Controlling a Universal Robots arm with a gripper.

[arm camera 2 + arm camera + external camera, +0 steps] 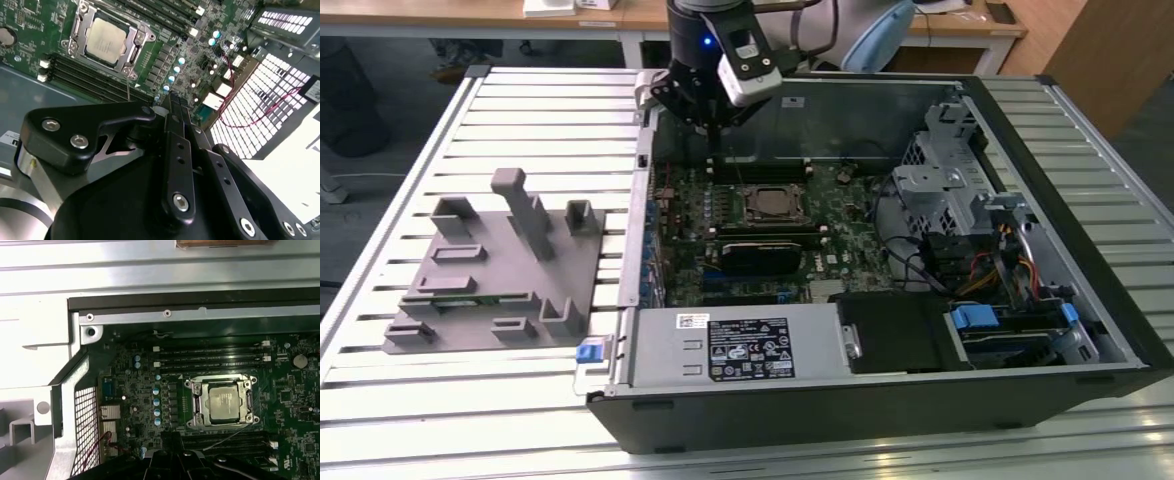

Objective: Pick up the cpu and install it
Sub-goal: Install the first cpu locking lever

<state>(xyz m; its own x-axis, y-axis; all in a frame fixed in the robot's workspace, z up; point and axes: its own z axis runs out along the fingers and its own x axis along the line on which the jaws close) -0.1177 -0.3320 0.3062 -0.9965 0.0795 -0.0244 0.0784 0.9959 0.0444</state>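
- Silvery chip flat in the green board's socket.
- Gripper closed, empty, above the board's far edge; chip lower and nearer, slightly toward the exterior view's right.

The silvery square cpu lies flat inside the metal-framed socket.

A: Is there room for you over the cpu?
B: Yes, in the exterior view it lies open from above. Around it you have the drive cage at three o'clock, a black block at six, the case wall at nine
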